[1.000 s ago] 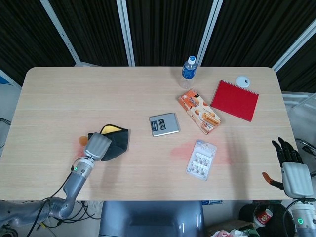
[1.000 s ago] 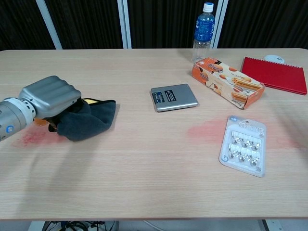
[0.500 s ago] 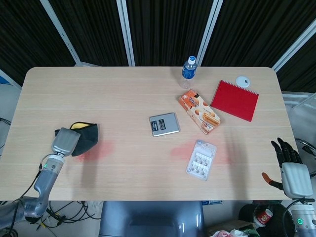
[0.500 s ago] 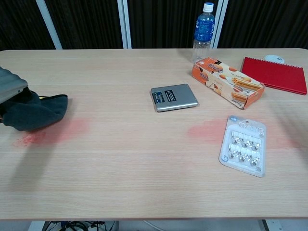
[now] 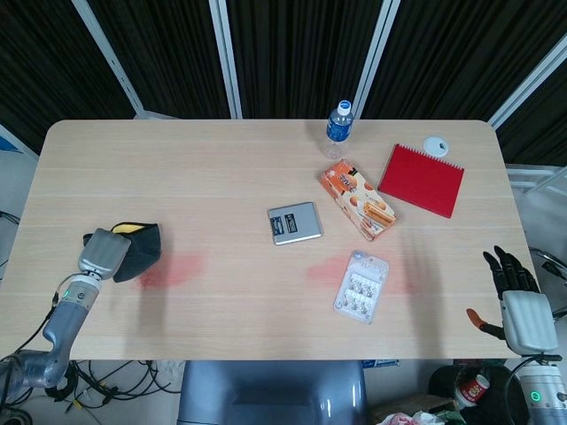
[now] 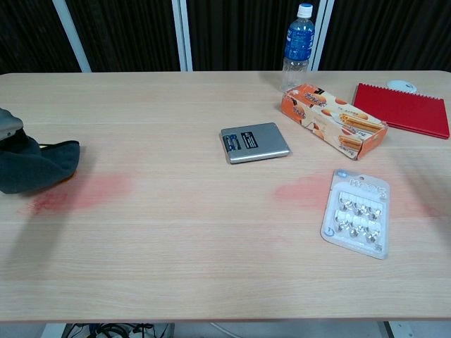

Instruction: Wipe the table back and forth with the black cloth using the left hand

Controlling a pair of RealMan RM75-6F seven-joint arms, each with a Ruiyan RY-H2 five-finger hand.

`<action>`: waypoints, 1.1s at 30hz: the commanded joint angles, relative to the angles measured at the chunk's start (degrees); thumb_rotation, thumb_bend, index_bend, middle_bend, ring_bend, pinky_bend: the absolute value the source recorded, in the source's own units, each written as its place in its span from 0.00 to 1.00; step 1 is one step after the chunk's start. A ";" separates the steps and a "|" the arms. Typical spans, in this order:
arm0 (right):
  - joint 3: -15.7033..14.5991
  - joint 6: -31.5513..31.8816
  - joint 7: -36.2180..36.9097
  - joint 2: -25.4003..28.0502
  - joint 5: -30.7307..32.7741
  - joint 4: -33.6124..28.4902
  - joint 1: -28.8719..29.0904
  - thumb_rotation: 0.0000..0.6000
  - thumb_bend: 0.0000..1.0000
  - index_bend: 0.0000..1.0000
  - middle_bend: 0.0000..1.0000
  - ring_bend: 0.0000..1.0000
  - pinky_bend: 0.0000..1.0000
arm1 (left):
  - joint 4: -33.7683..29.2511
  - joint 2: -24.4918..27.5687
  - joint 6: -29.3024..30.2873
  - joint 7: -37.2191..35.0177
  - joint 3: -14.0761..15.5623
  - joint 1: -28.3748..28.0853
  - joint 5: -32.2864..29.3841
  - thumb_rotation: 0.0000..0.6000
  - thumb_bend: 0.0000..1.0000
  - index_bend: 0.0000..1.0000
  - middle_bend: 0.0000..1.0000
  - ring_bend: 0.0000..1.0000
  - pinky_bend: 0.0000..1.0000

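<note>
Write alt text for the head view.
The robot's left hand presses a black cloth on the wooden table near its left edge, beside a reddish smear. The right hand hangs open off the right edge.

The cloth [image 5: 137, 251] lies at the table's [image 5: 221, 159] left edge under the left robot hand [image 5: 103, 254], scale [image 5: 294, 222] centre.

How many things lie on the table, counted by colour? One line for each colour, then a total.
Black: 1, the black cloth
Blue: 1, water bottle
Orange: 1, snack box
Red: 1, notebook
Grey: 1, small scale
White: 2, round disc, blister pack
Total: 7
</note>
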 commanded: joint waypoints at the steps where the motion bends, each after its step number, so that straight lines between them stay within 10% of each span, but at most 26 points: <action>1: 0.07 -0.47 -0.23 -0.34 -0.13 -0.08 0.40 1.00 0.12 0.00 0.00 0.00 0.14 | -0.11 -1.31 -0.79 1.63 0.09 -0.18 -0.50 1.00 0.46 0.73 0.73 0.65 0.77; 33: -0.34 -0.04 -0.32 -0.61 -0.91 -0.34 0.48 1.00 0.12 0.00 0.00 0.00 0.14 | -7.07 -14.03 1.91 10.92 -5.81 -4.71 -0.99 1.00 0.46 0.73 0.73 0.65 0.77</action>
